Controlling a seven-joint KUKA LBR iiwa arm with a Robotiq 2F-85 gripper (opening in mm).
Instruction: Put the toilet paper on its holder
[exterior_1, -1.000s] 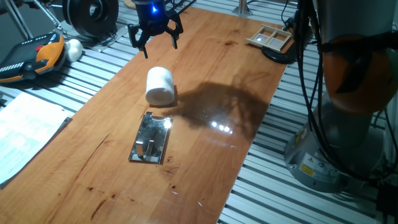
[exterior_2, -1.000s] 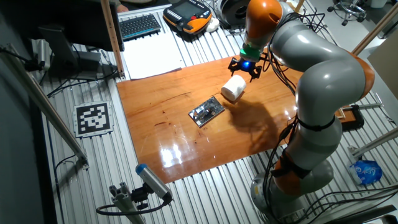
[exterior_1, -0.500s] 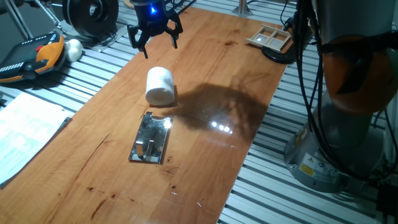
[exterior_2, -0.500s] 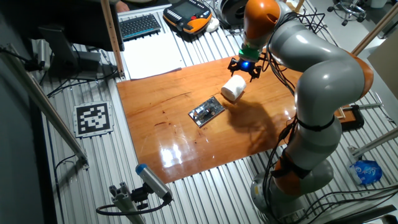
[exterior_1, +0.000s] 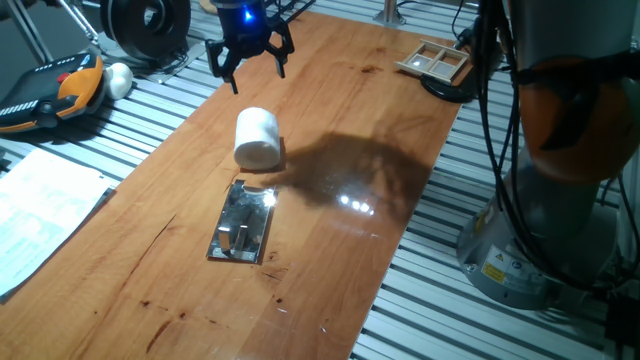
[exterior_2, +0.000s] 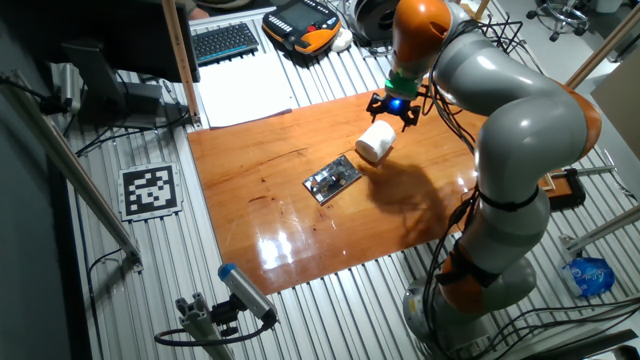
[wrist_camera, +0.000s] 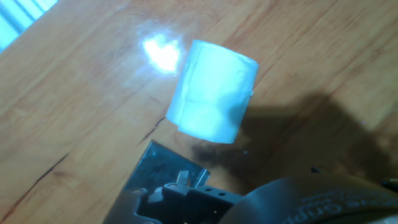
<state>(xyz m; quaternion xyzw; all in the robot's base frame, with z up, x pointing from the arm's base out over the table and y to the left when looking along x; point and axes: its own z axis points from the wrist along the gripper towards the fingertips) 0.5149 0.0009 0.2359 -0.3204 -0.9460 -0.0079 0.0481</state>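
One arm, one roll, one plate; nothing grasped yet.
Left, off-table: orange pendant (exterior_1: 70, 85) and small white ball (exterior_1: 118, 77) on the slatted bench, well apart from the work.
Holder: mirror plate (exterior_1: 241, 233) lies flat on the wooden table (exterior_1: 330, 270), peg pointing up; the hand view catches its corner just beside the roll.
Toilet paper: white roll (exterior_1: 257, 137) lies on its side on the table, between holder and gripper, near the plate but not on the peg. Also (exterior_2: 376, 142), (wrist_camera: 213, 91).
Gripper: (exterior_1: 249, 57) hangs above the table just past the roll, fingers spread, empty.
Right: wooden compartment tray (exterior_1: 434, 61) at the far table edge, irrelevant.
Step, my read: approach and grasp.
How: come down centred over the roll, close across its curved sides lightly so the core stays round, then tip it upright before lowering over the peg.
Risk: a nudge rolls it.
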